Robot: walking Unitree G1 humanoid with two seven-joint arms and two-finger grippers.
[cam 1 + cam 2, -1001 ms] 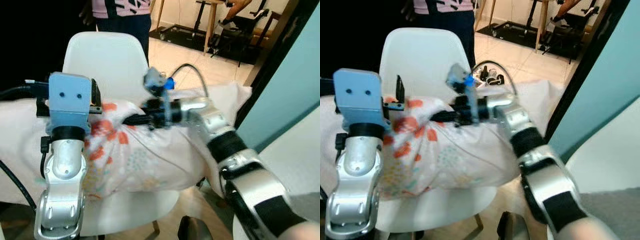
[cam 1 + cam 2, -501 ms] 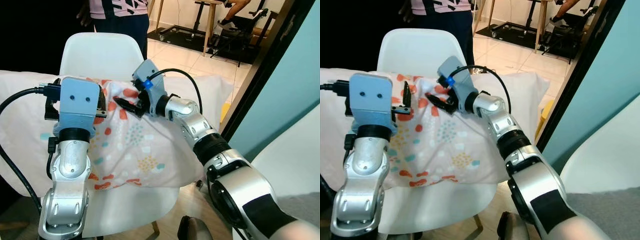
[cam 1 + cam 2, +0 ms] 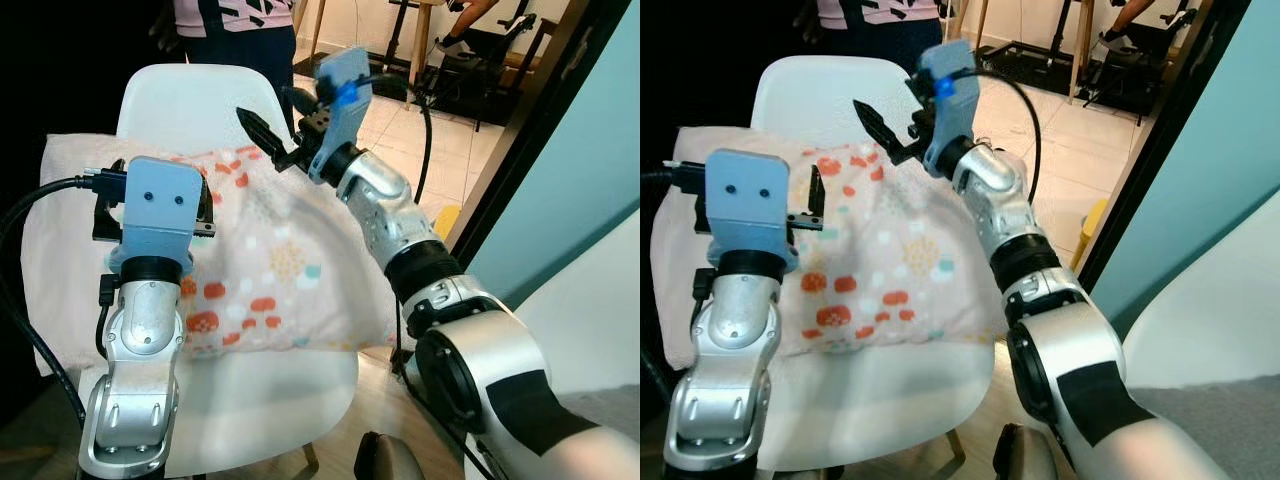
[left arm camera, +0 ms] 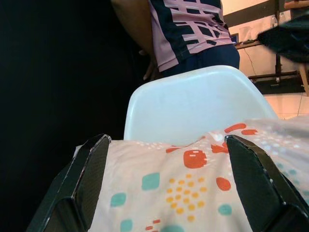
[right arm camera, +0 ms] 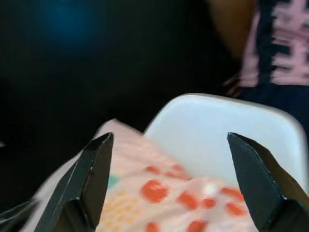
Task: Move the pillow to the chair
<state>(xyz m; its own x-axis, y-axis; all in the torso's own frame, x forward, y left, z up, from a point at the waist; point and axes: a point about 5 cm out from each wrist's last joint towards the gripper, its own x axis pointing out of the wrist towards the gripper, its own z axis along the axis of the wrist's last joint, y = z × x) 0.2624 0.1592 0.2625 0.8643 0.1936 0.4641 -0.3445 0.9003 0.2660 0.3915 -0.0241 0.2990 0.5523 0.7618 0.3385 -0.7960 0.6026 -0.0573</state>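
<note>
Pillow [image 3: 270,260] lies on white chair [image 3: 200,105]; both pincers, left [image 4: 169,188] and right [image 5: 171,179], spread apart, empty.

Both eye views are bright and fairly sharp at centre, lit from the room at 1 o'clock, where the tiled floor [image 3: 400,120] shines. The 10 o'clock corner is nearly black. The pillow [image 3: 270,270] is evenly lit, casting soft shadow on the chair [image 3: 280,400] seat at 6 o'clock. The left wrist view is crisp but dark towards 9 o'clock; the right wrist view is soft and blurred, dim across the top.
</note>
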